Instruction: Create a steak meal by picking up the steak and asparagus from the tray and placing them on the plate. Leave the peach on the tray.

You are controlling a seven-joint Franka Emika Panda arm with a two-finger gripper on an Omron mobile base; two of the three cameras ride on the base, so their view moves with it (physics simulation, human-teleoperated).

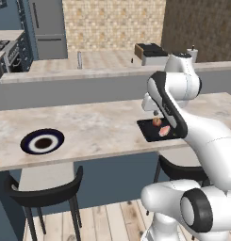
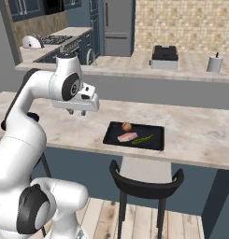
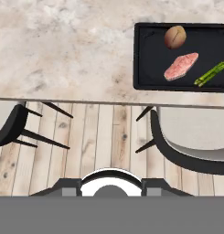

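Stool (image 3: 186,141) sits nearest, under the tray (image 3: 147,55). On the tray: peach (image 3: 175,36) just beside steak (image 3: 181,66), asparagus (image 3: 211,73) right of it. Gripper state: can't tell. Plate (image 1: 42,141) far left. Risk: bumping the peach, long carry.

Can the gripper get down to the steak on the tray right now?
Probably yes. The steak lies uncovered on the tray, apart from the peach and asparagus, with nothing above it.
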